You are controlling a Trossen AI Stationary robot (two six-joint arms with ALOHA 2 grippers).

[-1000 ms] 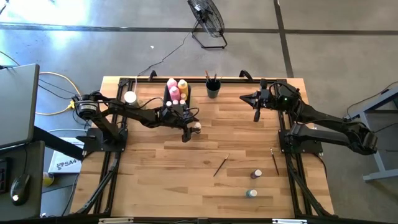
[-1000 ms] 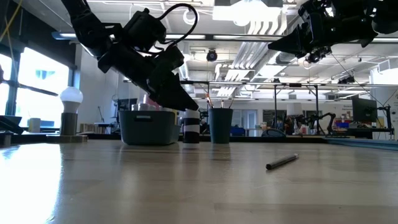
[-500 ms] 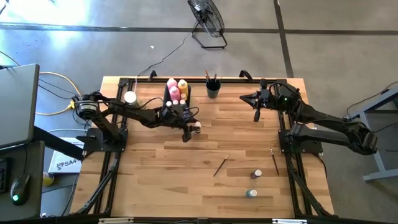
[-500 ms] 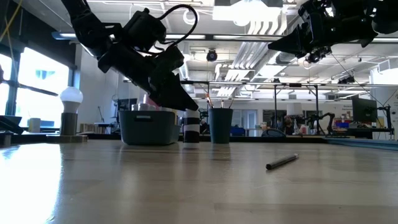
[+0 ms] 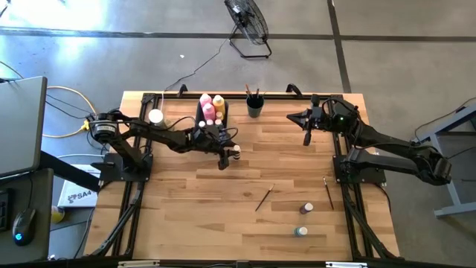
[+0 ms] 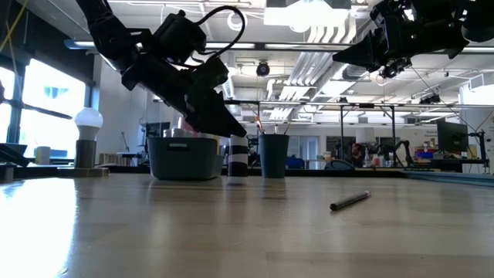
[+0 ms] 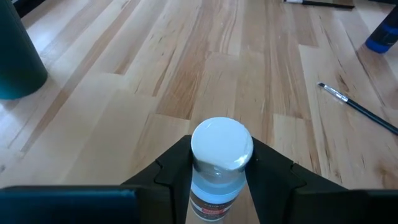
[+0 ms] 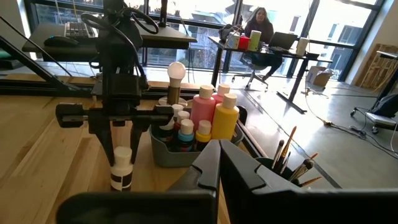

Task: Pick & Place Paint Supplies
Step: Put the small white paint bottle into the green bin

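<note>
The left jaws [image 7: 222,163] are pressing in from both sides on a small white-capped bottle [image 7: 219,163], holding it just under its cap. The bottle is standing upright on the tabletop [image 5: 290,156], with a dark band around its lower body. From above, the left jaws [image 5: 227,155] are sitting just in front of a grey bin [image 5: 202,113] near the back edge. That bin is carrying a tall pink squeeze bottle [image 5: 207,106] and a tall yellow squeeze bottle [image 5: 219,103] side by side, with several small paint bottles [image 8: 185,132] packed in around them. Just beside the bin a dark cup [image 5: 255,106] is holding paintbrushes [image 8: 287,154] bristle-end up.

The right jaws [image 5: 306,138] are hanging above the tabletop toward the back right, pinched fully together and gripping nothing.

Nearer the front, well apart from the bin, a loose paintbrush [image 5: 265,197] is lying at a slant on the wood, another loose brush [image 5: 328,191] is lying to its right, and two more small bottles [image 5: 306,209] are standing close to each other.

A white knob on a round tan base [image 5: 155,116] is standing left of the bin. Beyond the tabletop a person [image 8: 259,29] is sitting at a desk.
</note>
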